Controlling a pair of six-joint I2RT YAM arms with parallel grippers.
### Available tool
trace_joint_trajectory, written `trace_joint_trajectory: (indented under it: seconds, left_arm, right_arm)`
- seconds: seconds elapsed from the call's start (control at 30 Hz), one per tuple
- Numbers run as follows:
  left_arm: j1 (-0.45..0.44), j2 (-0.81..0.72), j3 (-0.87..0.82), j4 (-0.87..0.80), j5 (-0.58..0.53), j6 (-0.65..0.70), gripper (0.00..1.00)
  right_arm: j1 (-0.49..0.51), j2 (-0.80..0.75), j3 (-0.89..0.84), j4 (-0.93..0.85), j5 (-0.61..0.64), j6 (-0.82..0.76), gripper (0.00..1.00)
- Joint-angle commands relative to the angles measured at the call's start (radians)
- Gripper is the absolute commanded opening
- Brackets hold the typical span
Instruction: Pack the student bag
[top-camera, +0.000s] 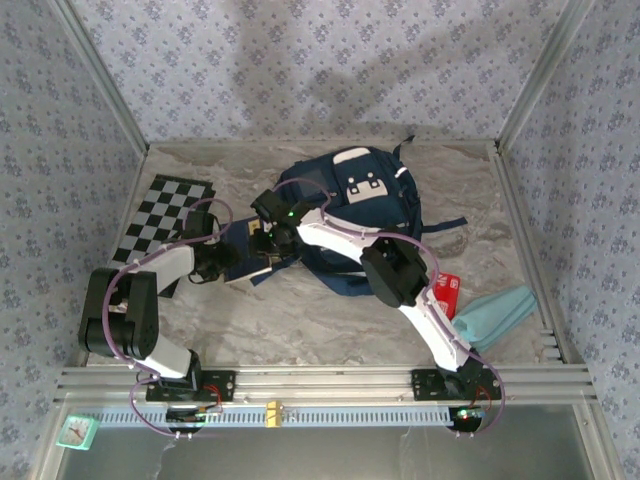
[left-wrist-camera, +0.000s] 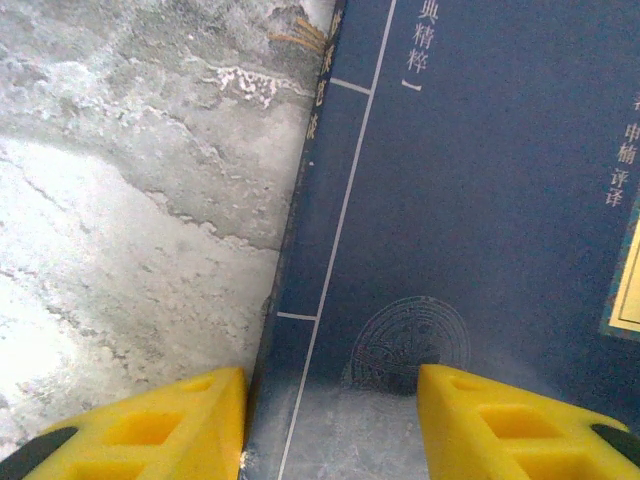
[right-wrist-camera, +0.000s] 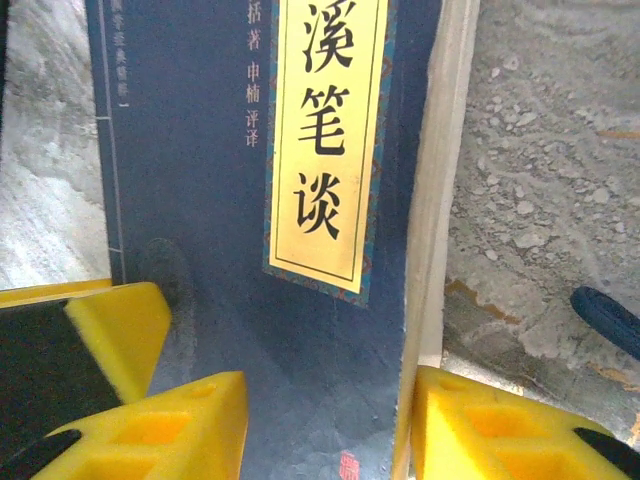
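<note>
One student bag (top-camera: 385, 205) lies at 12 o'clock from the centre of the table (top-camera: 300, 310). One dark-blue book (right-wrist-camera: 200, 200) lies flat just beside the bag, at its 9 o'clock. There is one checkered mat (top-camera: 165, 215) at 9 o'clock, and one red packet (top-camera: 447, 293) and one teal pouch (top-camera: 497, 312) at 4 o'clock. Two arms meet over the book. The left gripper (left-wrist-camera: 328, 375) reaches toward 2 o'clock, jaws apart astride the spine edge. The right gripper (right-wrist-camera: 328, 378) reaches toward 10 o'clock across the bag's near side, jaws apart astride the page edge.
</note>
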Motion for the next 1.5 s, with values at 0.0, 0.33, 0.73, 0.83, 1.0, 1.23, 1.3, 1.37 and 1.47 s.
trace_joint_trajectory:
  seconds: [0.0,0.33,0.73,0.83,1.0,1.23,1.3,1.37,1.47]
  left_arm:
    - [-0.021,-0.001,-0.014,-0.018,0.041,-0.006,0.48]
    - [-0.021,-0.006,-0.015,-0.019,0.039,-0.007,0.48]
    - [-0.019,-0.045,-0.01,-0.045,0.025,-0.002,0.48]
    - [-0.005,-0.067,0.006,-0.073,0.025,0.005,0.49]
    - [0.053,-0.193,0.042,-0.145,0.041,0.014,0.58]
    - [0.12,-0.376,0.123,-0.25,0.151,0.036,0.7]
    - [0.126,-0.41,0.144,-0.252,0.214,0.035,0.74]
    - [0.126,-0.436,0.164,-0.244,0.284,0.026,0.78]
    - [0.125,-0.466,0.16,-0.157,0.422,-0.024,0.82]
  right_arm:
    - [0.012,-0.084,-0.014,0.046,-0.081,0.012,0.43]
    - [0.006,-0.074,-0.048,0.082,-0.117,0.03,0.31]
    - [-0.005,-0.094,-0.052,0.078,-0.099,0.021,0.05]
    - [-0.011,-0.118,-0.06,0.104,-0.107,0.021,0.0]
    - [-0.014,-0.203,-0.066,0.151,-0.121,0.008,0.0]
    - [-0.045,-0.419,-0.21,0.262,-0.158,-0.009,0.0]
    - [-0.062,-0.492,-0.271,0.296,-0.176,-0.011,0.0]
    - [-0.08,-0.566,-0.327,0.317,-0.206,-0.021,0.0]
    - [-0.115,-0.662,-0.415,0.347,-0.25,-0.03,0.0]
